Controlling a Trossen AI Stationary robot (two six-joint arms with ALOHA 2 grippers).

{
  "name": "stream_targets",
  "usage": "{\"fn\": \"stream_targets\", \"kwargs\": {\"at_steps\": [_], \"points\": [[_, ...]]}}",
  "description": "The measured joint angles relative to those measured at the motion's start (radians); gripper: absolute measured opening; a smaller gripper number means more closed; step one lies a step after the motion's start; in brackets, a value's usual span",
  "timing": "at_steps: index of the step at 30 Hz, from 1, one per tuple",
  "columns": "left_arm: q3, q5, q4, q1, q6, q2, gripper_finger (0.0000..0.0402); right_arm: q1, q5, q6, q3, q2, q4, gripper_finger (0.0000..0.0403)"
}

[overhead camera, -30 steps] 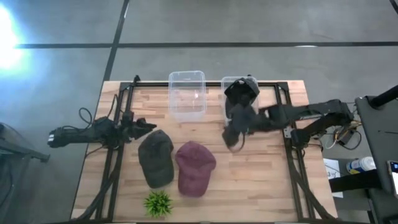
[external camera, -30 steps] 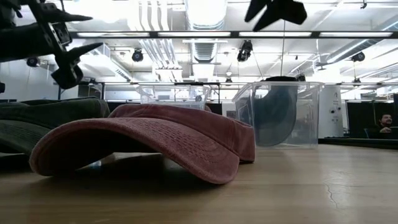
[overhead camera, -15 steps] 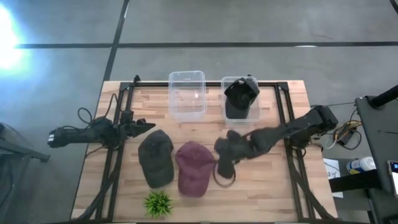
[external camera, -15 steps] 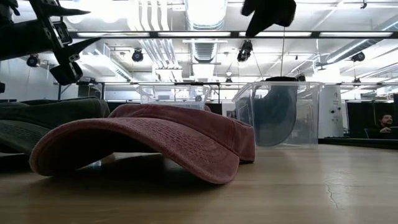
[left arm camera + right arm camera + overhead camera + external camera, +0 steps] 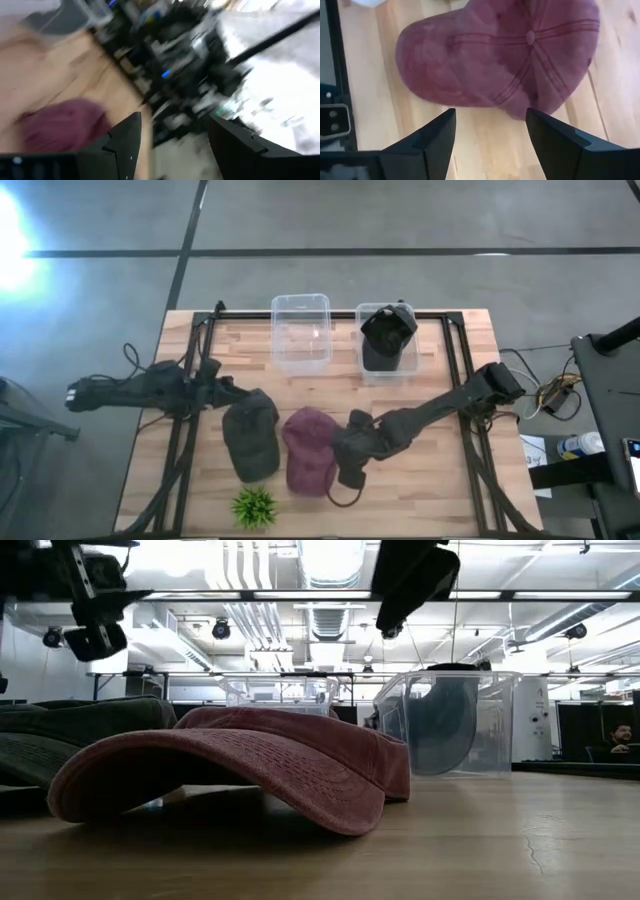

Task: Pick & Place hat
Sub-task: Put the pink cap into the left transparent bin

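A maroon cap (image 5: 308, 452) lies crown up on the table; it also shows in the right wrist view (image 5: 500, 55) and the low view (image 5: 250, 765). A dark olive cap (image 5: 250, 435) lies to its left. A black cap (image 5: 388, 332) sits in the right clear bin (image 5: 410, 365). My right gripper (image 5: 490, 137) hangs open, high above the maroon cap's right edge (image 5: 345, 465). My left gripper (image 5: 175, 142) is open in the air beside the olive cap's far edge (image 5: 232, 392).
A second clear bin (image 5: 300, 330) stands at the far edge, left of the one with the black cap. A small green plant (image 5: 253, 506) sits near the table's near edge. Black frame rails (image 5: 470, 450) run along both sides. Bare wood lies right of the maroon cap.
My right gripper has swung from beside the bin with the black cap toward the near edge and the left, and now hangs over the maroon cap, still open. The caps have not moved.
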Motion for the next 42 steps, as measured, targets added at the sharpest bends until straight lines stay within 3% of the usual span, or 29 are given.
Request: {"fn": "stream_targets", "kwargs": {"at_steps": [5,8,13,19,24,30,34,36,38,42], "points": [[0.210,0.004,-0.339,-0.041,0.218,0.177,0.0215,0.036,-0.008,-0.057,-0.021,0.001,0.002,0.0238],[0.295,-0.004,-0.422,-0.079,0.308,0.299,0.0212,0.054,-0.021,-0.054,-0.041,0.002,0.031,0.0237],[0.404,-0.059,-0.420,-0.172,0.390,0.497,0.0202,0.060,-0.109,0.119,-0.074,0.002,0.154,0.0235],[0.505,-0.193,-0.428,-0.291,0.411,0.719,0.0186,0.079,-0.120,0.315,-0.166,0.002,0.347,0.0235],[0.561,-0.210,-0.432,-0.337,0.417,0.864,0.0179,0.100,-0.129,0.501,-0.256,0.003,0.494,0.0233],[0.632,-0.232,-0.416,-0.362,0.512,0.976,0.0178,0.144,-0.101,0.758,-0.341,0.010,0.803,0.0233],[0.680,-0.233,-0.395,-0.376,0.679,1.039,0.0178,0.185,0.025,0.747,-0.317,0.039,0.827,0.0233],[0.687,-0.241,-0.408,-0.384,0.774,1.071,0.0178,0.197,0.040,0.722,-0.286,0.068,0.830,0.0233],[0.691,-0.257,-0.407,-0.392,0.852,1.098,0.0178,0.195,-0.024,0.791,-0.244,0.112,0.828,0.0233],[0.695,-0.285,-0.401,-0.413,0.965,1.128,0.0178,0.188,-0.153,1.073,-0.159,0.225,0.831,0.0233]]}}
